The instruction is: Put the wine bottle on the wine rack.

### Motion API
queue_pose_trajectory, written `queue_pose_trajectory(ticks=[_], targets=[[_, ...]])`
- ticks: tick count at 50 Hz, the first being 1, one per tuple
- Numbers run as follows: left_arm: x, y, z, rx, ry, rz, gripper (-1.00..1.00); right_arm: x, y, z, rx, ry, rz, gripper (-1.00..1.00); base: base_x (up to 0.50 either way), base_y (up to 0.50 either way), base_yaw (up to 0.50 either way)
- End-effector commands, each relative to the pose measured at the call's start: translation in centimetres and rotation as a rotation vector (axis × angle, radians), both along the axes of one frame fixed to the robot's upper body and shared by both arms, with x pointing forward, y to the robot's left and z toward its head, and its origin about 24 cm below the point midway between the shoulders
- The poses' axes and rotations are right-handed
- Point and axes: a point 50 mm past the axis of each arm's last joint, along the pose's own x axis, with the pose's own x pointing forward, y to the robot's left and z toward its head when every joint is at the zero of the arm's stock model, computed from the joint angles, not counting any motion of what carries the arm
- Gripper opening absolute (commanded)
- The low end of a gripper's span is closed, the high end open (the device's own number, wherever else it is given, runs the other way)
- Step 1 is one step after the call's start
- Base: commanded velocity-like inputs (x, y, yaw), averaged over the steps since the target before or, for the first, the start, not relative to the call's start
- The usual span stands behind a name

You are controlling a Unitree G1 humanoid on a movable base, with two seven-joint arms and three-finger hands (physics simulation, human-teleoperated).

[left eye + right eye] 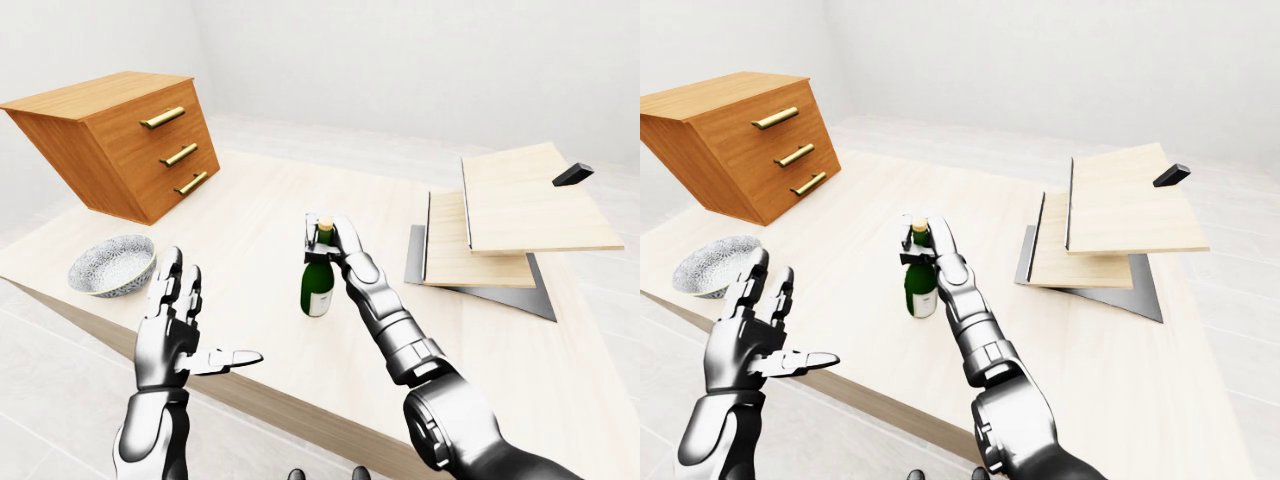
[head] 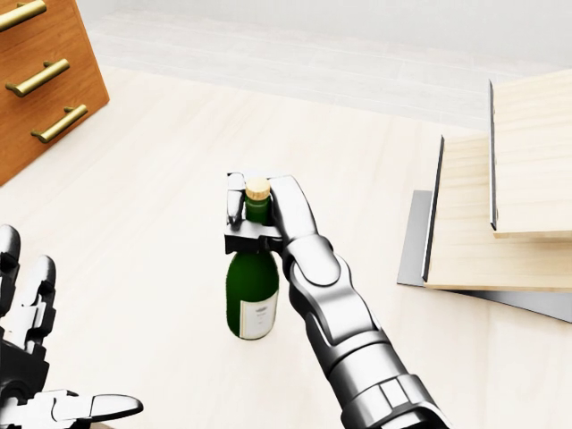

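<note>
A green wine bottle [image 2: 252, 295] with a cork and a white label stands upright on the pale wooden table [image 2: 152, 206]. My right hand [image 2: 253, 214] reaches in from the bottom of the head view, shut on the bottle's neck just under the cork, with fingers on both sides. My left hand [image 1: 212, 315] hovers open at the table's near edge, left of the bottle and apart from it, holding nothing. The wine rack [image 1: 500, 215], tilted pale wooden boards on a grey base, sits to the right of the bottle.
A wooden drawer cabinet [image 1: 120, 140] with brass handles stands tilted at the upper left. A patterned bowl [image 1: 112, 264] sits near the table's left corner. A small black block [image 1: 572, 174] rests at the rack's top right.
</note>
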Motion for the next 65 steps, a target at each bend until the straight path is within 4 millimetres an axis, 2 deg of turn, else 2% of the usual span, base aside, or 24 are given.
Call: queue_pose_trajectory(ticks=[1, 15, 16, 23, 28, 31, 42, 52, 55, 62, 65], targets=[[0.1, 0.0, -0.1, 0.002, 0.003, -0.001, 1.0, -0.1, 0.0, 0.3, 0.015, -0.008, -0.033, -1.0, 0.0, 0.0, 0.0], [0.2, -0.2, 0.0, -0.001, 0.0, -0.004, 1.0, -0.4, -0.5, 3.2, 0.032, -0.067, -0.007, -1.0, 0.0, 0.0, 0.0], [0.1, -0.2, 0.0, -0.002, -0.001, -0.005, 1.0, -0.4, -1.1, 4.4, 0.051, -0.121, -0.014, -1.0, 0.0, 0.0, 0.0], [0.1, -0.1, 0.2, -0.003, -0.01, -0.001, 1.0, -0.9, -2.3, 6.9, 0.082, -0.234, -0.033, -1.0, 0.0, 0.0, 0.0], [0.0, 0.0, 0.4, 0.002, -0.019, 0.002, 1.0, -1.5, -3.8, 9.7, 0.123, -0.353, -0.063, -1.0, 0.0, 0.0, 0.0], [0.0, 0.0, 0.5, 0.002, -0.021, 0.001, 1.0, -1.8, -4.1, 10.2, 0.126, -0.376, -0.068, -1.0, 0.0, 0.0, 0.0], [0.0, -0.1, 0.6, -0.009, -0.031, 0.005, 1.0, -3.0, -8.0, 14.2, 0.302, -0.522, -0.153, -1.0, 0.0, 0.0, 0.0], [0.2, -0.2, 0.8, -0.01, -0.04, 0.011, 1.0, -3.2, -10.2, 15.8, 0.307, -0.579, -0.172, -1.0, 0.0, 0.0, 0.0], [0.1, -0.3, 1.0, -0.007, -0.048, 0.009, 1.0, -3.1, -11.7, 16.3, 0.405, -0.575, -0.227, -1.0, 0.0, 0.0, 0.0], [0.2, -0.3, 1.0, -0.007, -0.048, 0.009, 1.0, -2.8, -14.2, 16.1, 0.482, -0.532, -0.331, -1.0, 0.0, 0.0, 0.0], [0.2, -0.4, 0.9, -0.01, -0.041, 0.002, 1.0, -3.4, -13.8, 15.8, 0.5, -0.529, -0.344, -1.0, 0.0, 0.0, 0.0]])
